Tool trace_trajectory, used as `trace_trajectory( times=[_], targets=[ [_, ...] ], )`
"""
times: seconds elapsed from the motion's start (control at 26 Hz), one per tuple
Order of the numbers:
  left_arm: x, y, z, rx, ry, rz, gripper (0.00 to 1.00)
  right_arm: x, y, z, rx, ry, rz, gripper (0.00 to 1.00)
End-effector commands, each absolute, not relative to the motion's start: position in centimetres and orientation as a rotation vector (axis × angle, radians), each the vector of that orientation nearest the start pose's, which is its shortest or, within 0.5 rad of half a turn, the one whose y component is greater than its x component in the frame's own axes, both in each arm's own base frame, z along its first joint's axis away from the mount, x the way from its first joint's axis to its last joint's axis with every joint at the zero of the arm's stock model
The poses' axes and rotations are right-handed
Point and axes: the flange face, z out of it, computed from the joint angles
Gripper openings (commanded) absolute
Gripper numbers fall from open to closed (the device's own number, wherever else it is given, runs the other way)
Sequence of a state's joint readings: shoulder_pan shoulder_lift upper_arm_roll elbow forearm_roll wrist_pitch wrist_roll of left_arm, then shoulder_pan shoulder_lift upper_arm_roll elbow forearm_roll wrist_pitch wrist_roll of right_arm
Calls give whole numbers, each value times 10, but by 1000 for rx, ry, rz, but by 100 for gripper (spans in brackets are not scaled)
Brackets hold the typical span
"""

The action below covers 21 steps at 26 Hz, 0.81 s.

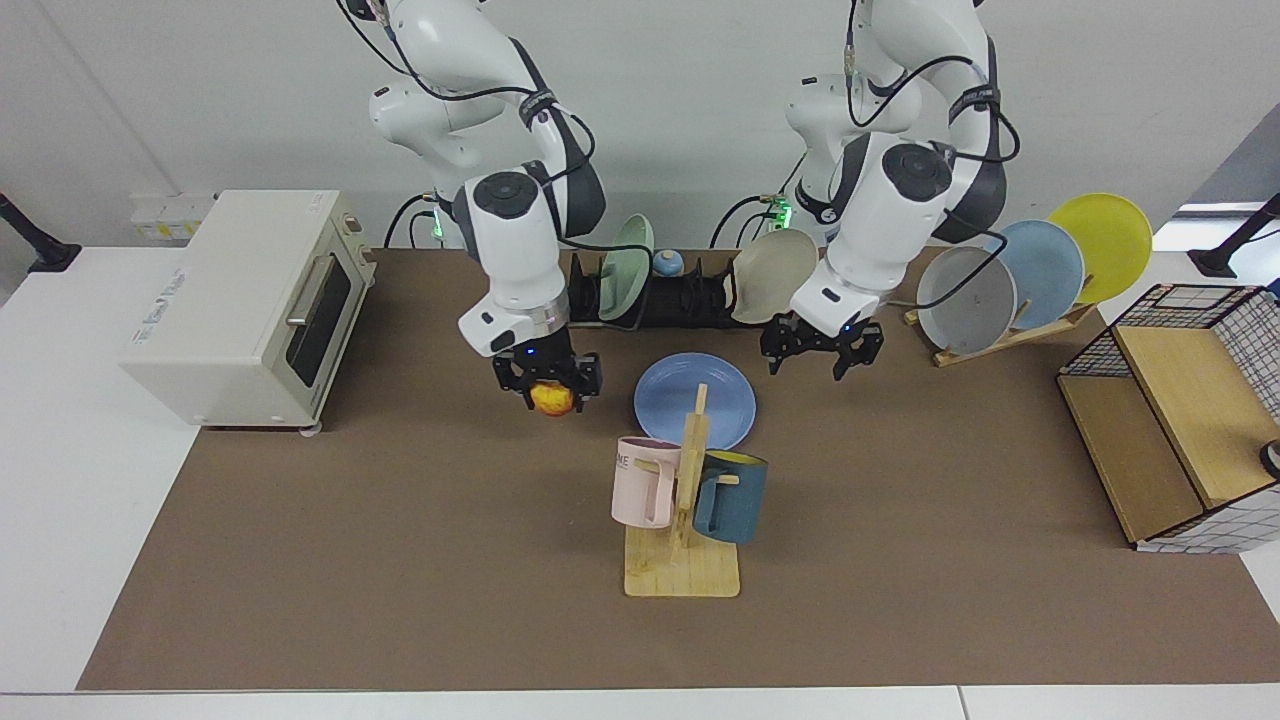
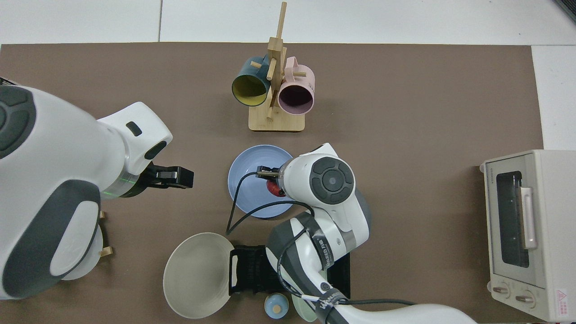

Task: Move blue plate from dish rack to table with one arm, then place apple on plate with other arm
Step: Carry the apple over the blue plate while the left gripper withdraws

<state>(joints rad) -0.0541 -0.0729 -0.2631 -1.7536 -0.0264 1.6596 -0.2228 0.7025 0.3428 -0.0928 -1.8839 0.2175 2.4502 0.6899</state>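
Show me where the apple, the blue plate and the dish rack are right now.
apple (image 1: 553,399), facing view, its yellow-red front, held in the right gripper.
blue plate (image 1: 672,392), facing view, bare inner surface beside the mug stand's post.
dish rack (image 1: 690,297), facing view, black dividers at the middle.

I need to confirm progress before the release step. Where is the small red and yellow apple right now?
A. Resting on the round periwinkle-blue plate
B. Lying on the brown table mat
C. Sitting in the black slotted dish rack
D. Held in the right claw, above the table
D: the small red and yellow apple sits gripped in the right claw, raised above the table near the round periwinkle-blue plate.
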Motion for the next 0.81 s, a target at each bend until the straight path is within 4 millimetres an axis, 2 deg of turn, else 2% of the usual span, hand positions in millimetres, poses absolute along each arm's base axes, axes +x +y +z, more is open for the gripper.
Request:
trace_trajectory(
  times=[0.0, 0.12, 0.35, 0.58, 0.65, 0.77],
  targets=[
    [480, -157, 621, -3102, 97, 15, 100, 531, 395, 345, -2843, 431, -146, 0],
    [477, -146, 622, -3096, 74, 54, 100, 529, 403, 344, -2820, 437, -174, 0],
    [480, -131, 622, -3103, 23, 60, 100, 526, 408, 331, -2825, 437, -171, 0],
    [480, -128, 623, -3103, 8, 63, 100, 526, 408, 325, -2833, 437, -163, 0],
    [481, -127, 623, -3104, 6, 63, 100, 523, 412, 316, -2843, 428, -156, 0],
    [481, -124, 625, -3104, -1, 55, 100, 520, 415, 313, -2850, 418, -148, 4]
  ],
)
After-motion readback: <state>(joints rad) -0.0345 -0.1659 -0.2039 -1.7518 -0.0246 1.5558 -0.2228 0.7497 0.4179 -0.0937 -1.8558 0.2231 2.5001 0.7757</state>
